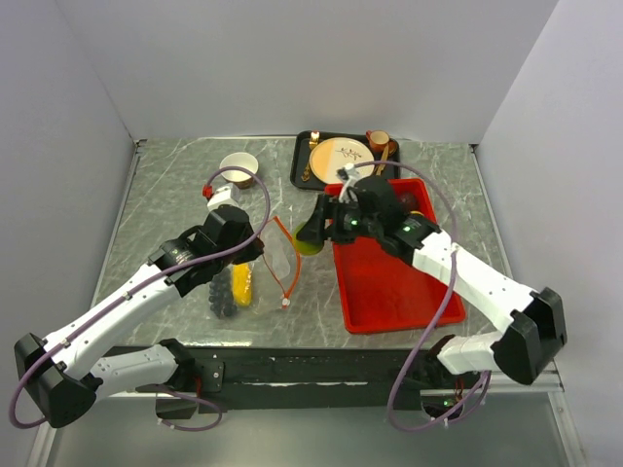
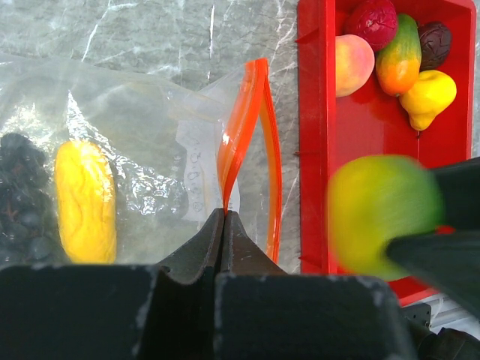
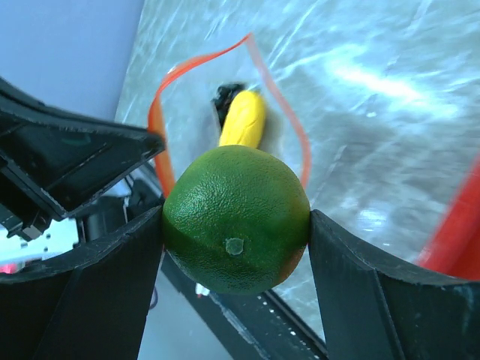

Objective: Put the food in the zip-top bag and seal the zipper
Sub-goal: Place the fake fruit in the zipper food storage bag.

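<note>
Holding the lime (image 3: 232, 195) with jaws wide around it, right claw (image 3: 236, 225) hung mid-frame in the overhead view, between red tray (image 2: 311, 150) and bag (image 2: 142, 127) mouth. Left claw (image 2: 225, 225) was pinched shut on the zipper (image 2: 244, 127), propping the mouth open. The bag lay left of centre on the bench (image 1: 175, 185). Best move looked like: enter low past the orange lip, drop deep, left pinch steady.

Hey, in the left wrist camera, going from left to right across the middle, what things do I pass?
Grape bunch → yellow banana-like piece → orange-red zipper → red tray left wall → lime.
</note>
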Robot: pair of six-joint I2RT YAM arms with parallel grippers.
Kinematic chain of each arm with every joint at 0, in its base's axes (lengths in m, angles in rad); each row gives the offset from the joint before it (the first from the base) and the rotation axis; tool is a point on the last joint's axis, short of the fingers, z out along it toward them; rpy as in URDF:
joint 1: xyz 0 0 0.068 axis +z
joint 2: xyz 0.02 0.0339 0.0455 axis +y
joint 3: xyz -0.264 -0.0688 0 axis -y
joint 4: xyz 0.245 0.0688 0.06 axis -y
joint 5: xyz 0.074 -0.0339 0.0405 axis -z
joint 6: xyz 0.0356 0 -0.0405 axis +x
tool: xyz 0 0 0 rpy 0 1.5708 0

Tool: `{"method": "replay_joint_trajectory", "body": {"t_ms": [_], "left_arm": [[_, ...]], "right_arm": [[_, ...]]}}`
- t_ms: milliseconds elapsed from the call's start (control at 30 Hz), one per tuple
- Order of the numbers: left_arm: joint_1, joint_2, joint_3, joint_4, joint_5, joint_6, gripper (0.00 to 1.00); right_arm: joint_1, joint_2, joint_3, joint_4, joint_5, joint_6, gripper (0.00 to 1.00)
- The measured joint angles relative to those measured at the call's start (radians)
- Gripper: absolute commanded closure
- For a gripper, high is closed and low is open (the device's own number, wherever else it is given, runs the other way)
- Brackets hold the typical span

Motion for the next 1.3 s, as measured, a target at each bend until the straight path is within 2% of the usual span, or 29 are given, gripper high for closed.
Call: {"method": "replay_joint_trajectory", "body": {"t_ms": [267, 433, 533, 700, 1000, 1133, 1233, 1300], "left_arm": [[0.000, 0.000, 0.000, 0.002, 0.005, 0.000, 0.99], [0.000, -0.001, 0.000, 0.007, 0.009, 0.000, 0.99], [0.000, -0.006, 0.000, 0.007, 0.009, 0.000, 0.99], [0.000, -0.031, 0.000, 0.004, 0.007, -0.002, 0.99], [0.000, -0.074, 0.010, -0.012, -0.005, -0.003, 0.98], [0.000, -0.089, 0.011, -0.024, -0.016, -0.010, 0.98], [0.000, -0.101, 0.011, -0.029, -0.026, -0.016, 0.98], [0.000, -0.105, 0.011, -0.031, -0.027, -0.018, 0.98]], "right_arm": [[0.117, 0.129, 0.037, -0.005, 0.011, 0.004, 0.45], [0.153, 0.204, 0.084, -0.014, 0.021, 0.006, 0.40], [0.169, 0.251, 0.139, -0.025, 0.027, -0.002, 0.32], [0.182, 0.280, 0.179, -0.042, 0.044, -0.013, 0.00], [0.182, 0.281, 0.194, -0.078, 0.106, -0.042, 0.00], [0.176, 0.268, 0.200, -0.109, 0.181, -0.047, 0.00], [0.138, 0.209, 0.177, -0.133, 0.259, -0.042, 0.00], [0.069, 0.145, 0.141, -0.145, 0.315, -0.037, 0.00]]}}
